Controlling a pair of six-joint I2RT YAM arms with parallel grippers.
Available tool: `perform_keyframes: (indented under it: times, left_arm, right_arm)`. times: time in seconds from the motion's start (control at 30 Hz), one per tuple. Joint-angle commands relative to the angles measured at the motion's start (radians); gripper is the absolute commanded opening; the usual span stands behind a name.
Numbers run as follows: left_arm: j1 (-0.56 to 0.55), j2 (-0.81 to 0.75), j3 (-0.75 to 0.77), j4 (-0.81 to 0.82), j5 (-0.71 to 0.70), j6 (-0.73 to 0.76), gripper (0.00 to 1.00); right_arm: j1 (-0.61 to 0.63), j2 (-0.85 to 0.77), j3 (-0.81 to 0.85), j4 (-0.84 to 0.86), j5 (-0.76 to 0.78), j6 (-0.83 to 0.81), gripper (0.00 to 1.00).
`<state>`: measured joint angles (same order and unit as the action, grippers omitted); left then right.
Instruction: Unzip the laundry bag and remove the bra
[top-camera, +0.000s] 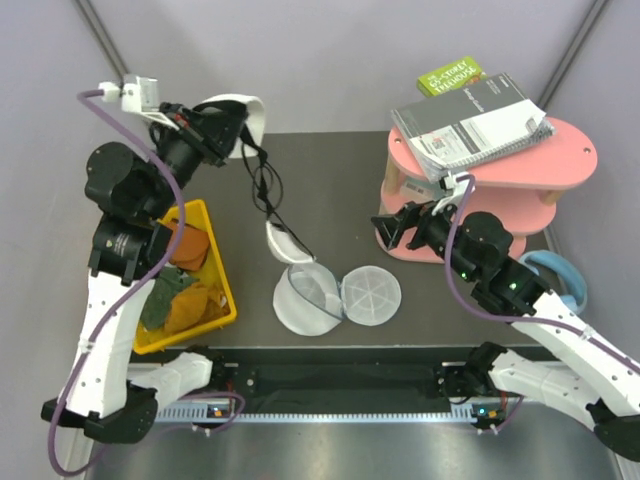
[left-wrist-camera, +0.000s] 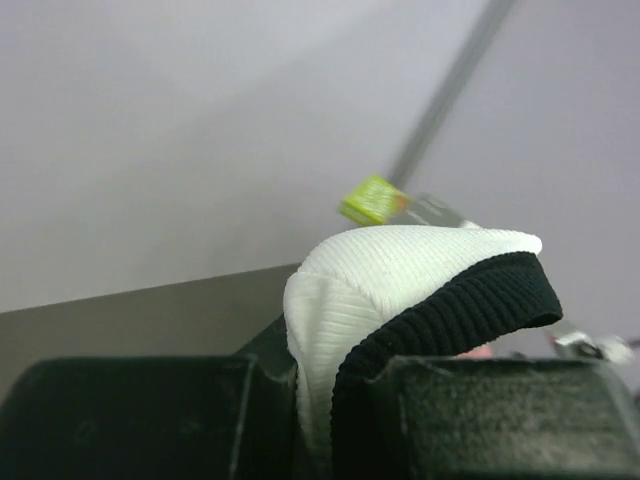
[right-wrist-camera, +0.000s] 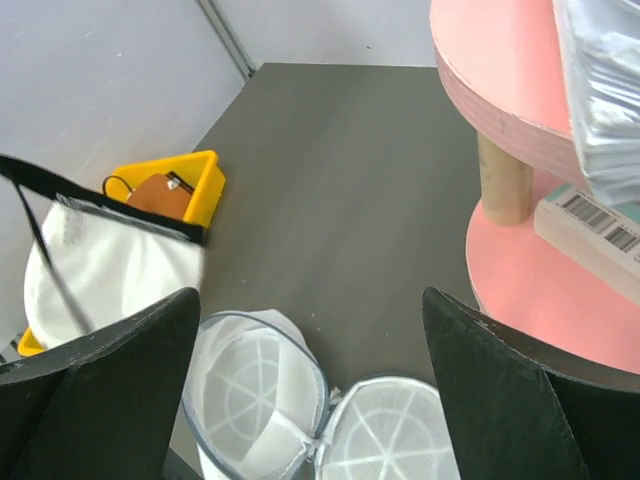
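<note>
overhead, one green book on the two-tier pink stand shows "treehouse"; the rest of its title is too small to read. one barcode label lies on the lower tier. one bra, with two cups, is pinched at its upper cup by the clenched left fingers over the far left of the surface. its long axis runs down the dark straps to the lower cup, near one laundry bag. the bag lies unzipped, its two halves side by side, insides up. the right fingers are spread wide, grasping nothing.
</note>
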<state>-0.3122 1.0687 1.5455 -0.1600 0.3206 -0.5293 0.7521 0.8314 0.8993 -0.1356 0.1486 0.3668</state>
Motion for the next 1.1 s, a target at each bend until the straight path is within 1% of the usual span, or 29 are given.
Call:
perform_keyframes:
  times: [0.0, 0.03, 0.1, 0.13, 0.2, 0.23, 0.27, 0.3, 0.33, 0.37, 0.43, 0.47, 0.53, 0.57, 0.67, 0.73, 0.83, 0.93, 1.03, 1.07]
  left_arm:
    - [0.03, -0.032, 0.065, -0.233, -0.44, 0.188, 0.0]
    - [0.033, -0.036, 0.055, -0.236, -0.484, 0.253, 0.0]
    - [0.059, -0.039, 0.015, -0.24, -0.596, 0.297, 0.0]
    - [0.076, -0.036, 0.005, -0.248, -0.62, 0.323, 0.0]
    - [0.151, -0.03, -0.027, -0.26, -0.626, 0.324, 0.0]
    - [0.182, -0.032, -0.042, -0.256, -0.609, 0.309, 0.0]
    - [0.249, -0.035, -0.071, -0.253, -0.594, 0.301, 0.0]
    - [0.286, -0.036, -0.084, -0.253, -0.578, 0.293, 0.0]
    - [0.329, -0.036, -0.093, -0.248, -0.54, 0.275, 0.0]
    - [0.419, -0.036, -0.111, -0.246, -0.505, 0.266, 0.0]
    - [0.505, -0.032, -0.128, -0.237, -0.436, 0.236, 0.0]
    - [0.584, -0.024, -0.143, -0.236, -0.366, 0.227, 0.0]
    - [0.646, -0.015, -0.166, -0.216, -0.325, 0.201, 0.0]
    - [0.694, -0.01, -0.2, -0.208, -0.283, 0.195, 0.0]
    - [0.751, -0.003, -0.273, -0.179, -0.218, 0.173, 0.0]
    - [0.76, 0.002, -0.31, -0.174, -0.203, 0.157, 0.0]
    - [0.766, 0.001, -0.419, -0.156, -0.212, 0.132, 0.0]
    - [0.78, -0.003, -0.491, -0.135, -0.218, 0.111, 0.0]
    - [0.82, 0.005, -0.538, -0.13, -0.18, 0.075, 0.0]
    - [0.849, 0.007, -0.551, -0.131, -0.172, 0.066, 0.0]
  right_arm:
    - [-0.023, -0.034, -0.007, 0.008, 0.011, -0.012, 0.92]
    - [-0.025, -0.034, -0.007, 0.008, 0.009, -0.012, 0.93]
    - [-0.027, -0.034, -0.01, 0.014, 0.003, -0.014, 0.93]
    - [-0.027, -0.032, -0.014, 0.017, -0.001, -0.015, 0.93]
    - [-0.027, -0.031, -0.019, 0.028, -0.012, -0.016, 0.93]
    - [-0.028, -0.028, -0.023, 0.034, -0.015, -0.016, 0.93]
    - [-0.028, -0.026, -0.026, 0.037, -0.021, -0.017, 0.93]
    - [-0.028, -0.026, -0.028, 0.039, -0.029, -0.019, 0.93]
    - [-0.028, -0.025, -0.031, 0.039, -0.032, -0.017, 0.93]
    - [-0.031, -0.028, -0.033, 0.042, -0.038, -0.02, 0.93]
    - [-0.03, -0.028, -0.04, 0.042, -0.05, -0.022, 0.93]
    - [-0.033, -0.026, -0.043, 0.044, -0.055, -0.025, 0.93]
    - [-0.034, -0.025, -0.049, 0.044, -0.064, -0.026, 0.93]
    - [-0.034, -0.023, -0.053, 0.047, -0.067, -0.029, 0.93]
    - [-0.036, -0.017, -0.054, 0.05, -0.078, -0.028, 0.93]
    - [-0.037, -0.011, -0.054, 0.057, -0.087, -0.028, 0.93]
    - [-0.037, 0.005, -0.046, 0.065, -0.101, -0.025, 0.93]
    - [-0.037, 0.014, -0.042, 0.067, -0.119, -0.022, 0.93]
    - [-0.037, 0.018, -0.042, 0.067, -0.123, -0.023, 0.93]
    - [-0.037, 0.02, -0.043, 0.064, -0.121, -0.022, 0.93]
